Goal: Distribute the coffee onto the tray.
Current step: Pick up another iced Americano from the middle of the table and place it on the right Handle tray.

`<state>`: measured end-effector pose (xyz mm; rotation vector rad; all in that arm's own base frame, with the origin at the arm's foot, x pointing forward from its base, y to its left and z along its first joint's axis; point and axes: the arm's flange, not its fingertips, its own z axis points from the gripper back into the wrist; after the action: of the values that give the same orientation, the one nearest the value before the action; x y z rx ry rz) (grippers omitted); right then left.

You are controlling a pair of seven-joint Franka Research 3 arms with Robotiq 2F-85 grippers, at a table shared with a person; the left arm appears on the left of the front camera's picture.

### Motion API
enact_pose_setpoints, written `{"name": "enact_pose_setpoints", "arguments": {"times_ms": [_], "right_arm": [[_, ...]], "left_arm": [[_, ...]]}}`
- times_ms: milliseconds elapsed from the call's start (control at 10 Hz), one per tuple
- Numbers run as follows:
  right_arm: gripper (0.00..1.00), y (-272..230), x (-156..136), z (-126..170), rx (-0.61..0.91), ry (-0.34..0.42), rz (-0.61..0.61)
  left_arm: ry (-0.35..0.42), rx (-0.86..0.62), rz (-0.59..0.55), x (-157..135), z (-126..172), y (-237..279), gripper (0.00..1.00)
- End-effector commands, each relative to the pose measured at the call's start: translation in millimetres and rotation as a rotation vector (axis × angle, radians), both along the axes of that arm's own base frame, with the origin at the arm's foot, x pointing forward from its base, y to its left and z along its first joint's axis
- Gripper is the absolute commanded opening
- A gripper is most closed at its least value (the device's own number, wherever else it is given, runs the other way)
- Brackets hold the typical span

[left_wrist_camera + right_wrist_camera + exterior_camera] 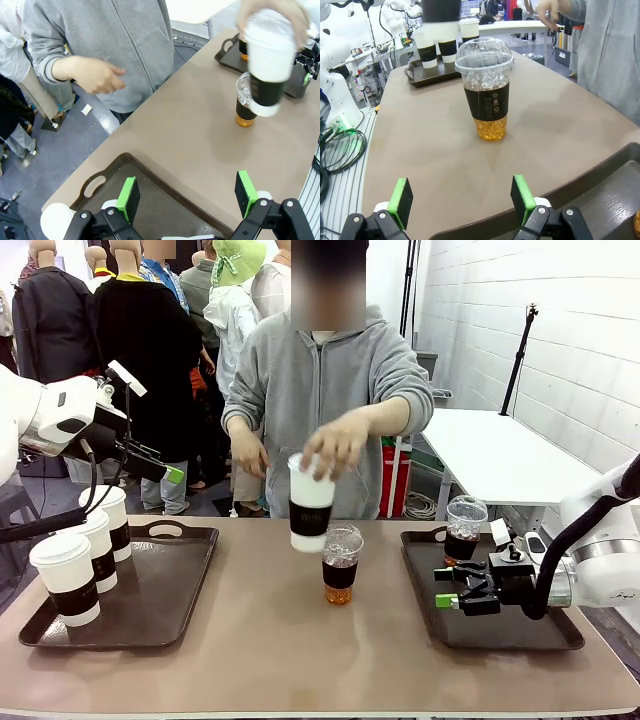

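Right gripper [462, 200] is hovering with jaws apart over the right tray [560, 635], facing the clear dome-lidded cup [485, 95] standing mid-table. I'm judging that grabbing its sleeve comes next, minding the person's hand [335, 445] holding a white lidded cup [310, 502] nearby; left gripper [187, 195] is hanging with jaws apart

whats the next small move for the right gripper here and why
Probably ease the right gripper forward toward the clear dome-lidded cup. Its jaws are open, the cup sits centred ahead of it in the right wrist view, and it stands on the table, not on the tray. Go slowly: the person's hand holds a white cup just beside it.
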<state>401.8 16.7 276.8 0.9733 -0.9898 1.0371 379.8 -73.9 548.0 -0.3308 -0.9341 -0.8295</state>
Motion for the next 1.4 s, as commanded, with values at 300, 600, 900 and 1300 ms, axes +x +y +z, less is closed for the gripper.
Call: {"name": "enact_pose_setpoints", "arguments": {"times_ms": [300, 600, 900, 1300], "right_arm": [[1.00, 0, 0, 1, 0.000, -0.003, 0.001], [1.00, 4, 0, -1, 0.005, -0.004, -0.013], [1.00, 27, -1, -4, 0.034, -0.008, -0.034], [1.00, 60, 3, -13, 0.055, -0.039, -0.013]], "left_arm": [[0.005, -0.006, -0.003, 2, -2, 1, 1.00], [0.005, -0.006, -0.003, 2, -2, 1, 1.00], [0.005, -0.006, -0.003, 2, -2, 1, 1.00], [0.005, -0.006, -0.003, 2, -2, 1, 1.00]]}}
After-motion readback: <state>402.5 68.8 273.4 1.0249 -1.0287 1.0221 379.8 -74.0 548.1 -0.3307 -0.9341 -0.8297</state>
